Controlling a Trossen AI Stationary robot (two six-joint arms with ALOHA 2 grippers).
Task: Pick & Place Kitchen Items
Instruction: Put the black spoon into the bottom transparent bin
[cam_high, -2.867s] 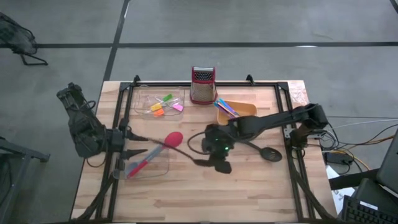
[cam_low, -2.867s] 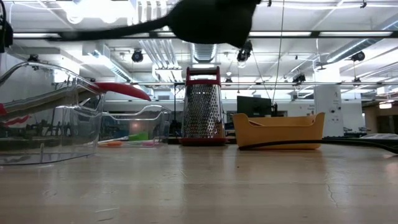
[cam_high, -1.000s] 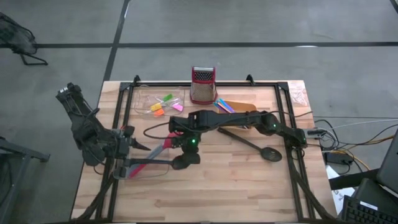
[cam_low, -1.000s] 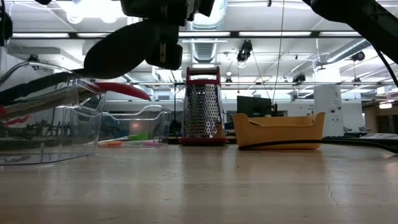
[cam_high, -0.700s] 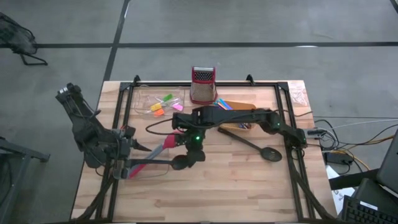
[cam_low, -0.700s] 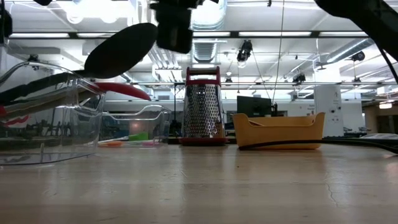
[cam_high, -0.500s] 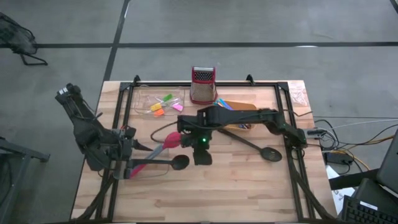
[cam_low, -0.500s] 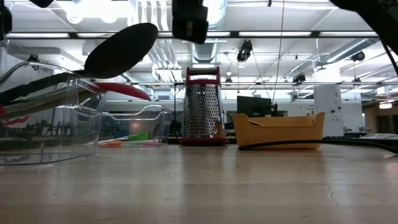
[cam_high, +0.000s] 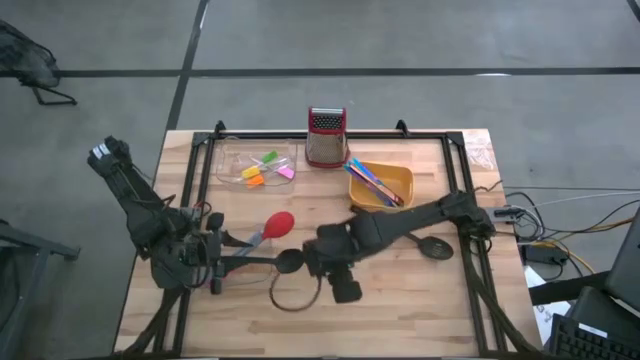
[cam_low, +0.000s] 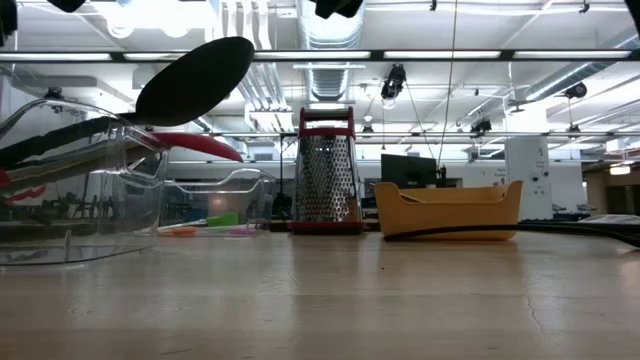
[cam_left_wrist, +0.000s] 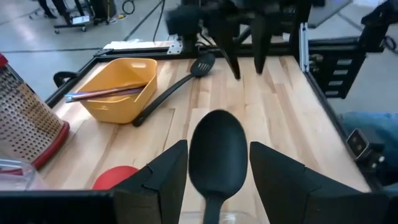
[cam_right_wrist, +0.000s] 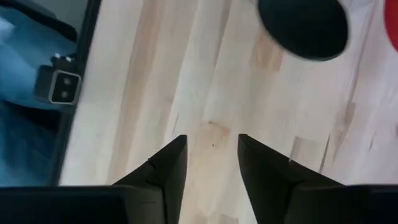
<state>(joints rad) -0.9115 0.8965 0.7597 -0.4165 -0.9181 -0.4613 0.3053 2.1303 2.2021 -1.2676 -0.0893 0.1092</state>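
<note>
A long black spoon lies with its handle in a clear tray at the table's left. Its neck rests on the tray's rim and its bowl sticks up and out over it. My left gripper is open; its fingers stand on either side of the spoon's handle without touching it. A red-headed spoon leans in the same tray. My right gripper is open and empty above bare wood, just near-right of the spoon's bowl. It also shows in the high view.
A second black slotted spoon lies on the table at the right. An orange bowl with thin coloured sticks, a red-topped grater and a clear tray with small coloured blocks stand along the far side. Bare wood lies along the near edge.
My right gripper has let go of the black spoon and gone a little toward the near edge. The spoon has stayed with its handle in the tray and its bowl raised over the rim. My left gripper has shifted toward the near edge, alongside the spoon's handle.
</note>
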